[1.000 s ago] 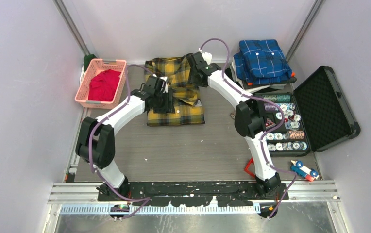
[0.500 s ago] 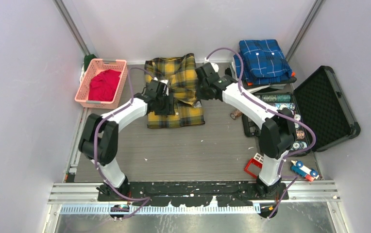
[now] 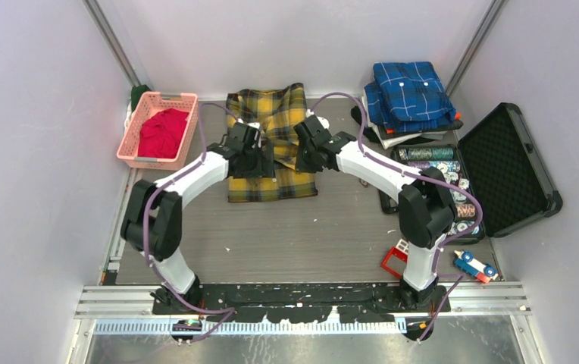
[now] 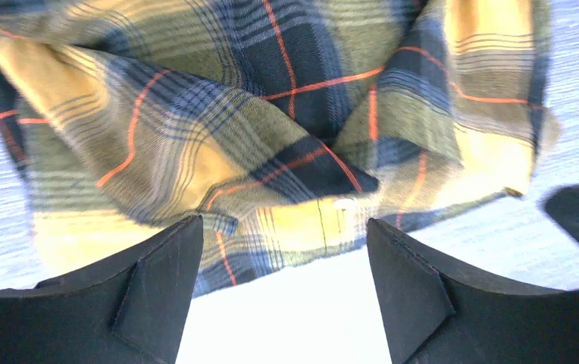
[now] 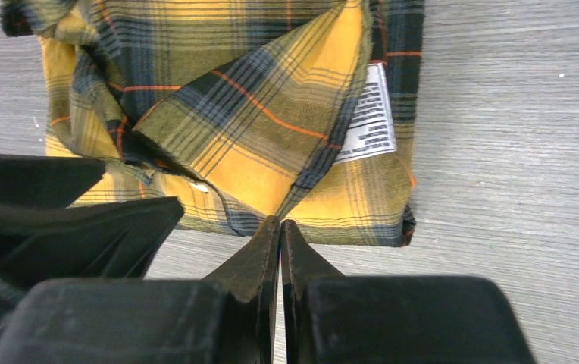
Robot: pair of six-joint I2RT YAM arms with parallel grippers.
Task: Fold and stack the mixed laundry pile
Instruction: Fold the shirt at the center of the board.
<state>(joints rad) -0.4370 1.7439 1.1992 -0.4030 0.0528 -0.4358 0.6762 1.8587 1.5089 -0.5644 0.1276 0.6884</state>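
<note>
From where I sit, the left gripper (image 4: 283, 227) hangs over the near hem of the yellow-and-black plaid shirt (image 3: 286, 186), its two fingers spread wide with nothing between them. Just beside it, the right gripper (image 5: 279, 224) has its fingers pressed together, empty, above a flap of the shirt that is folded over toward the near edge. A white label (image 5: 368, 114) shows next to that flap. The shirt lies on the grey table (image 3: 286, 235), past the middle. Further back on the left, the red T-shirt (image 3: 161, 133) is bunched inside the pink basket (image 3: 167, 98). At the far right sits a folded blue plaid shirt (image 3: 411, 91)
</note>
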